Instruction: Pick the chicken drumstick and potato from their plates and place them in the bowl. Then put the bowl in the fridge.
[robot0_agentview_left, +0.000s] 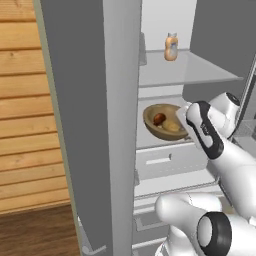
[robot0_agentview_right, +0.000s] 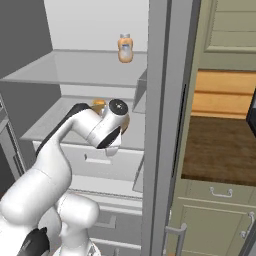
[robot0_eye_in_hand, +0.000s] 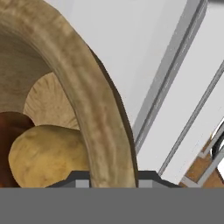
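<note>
Carrying the bowl (robot0_agentview_left: 162, 121) into the fridge (robot0_agentview_left: 90, 125), I am clamping my claw (robot0_eye_in_hand: 113, 181) on its rim, drumstick (robot0_agentview_left: 159, 118) and potato (robot0_agentview_left: 172, 126) inside. I am judging it over the middle shelf's (robot0_agentview_left: 150, 142) front edge; next I would lower and let go.

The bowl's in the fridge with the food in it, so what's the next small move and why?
Probably open the gripper and let go: its fingers straddle the rim of the bowl, which appears to rest on the fridge shelf with the potato and chicken drumstick inside.
</note>
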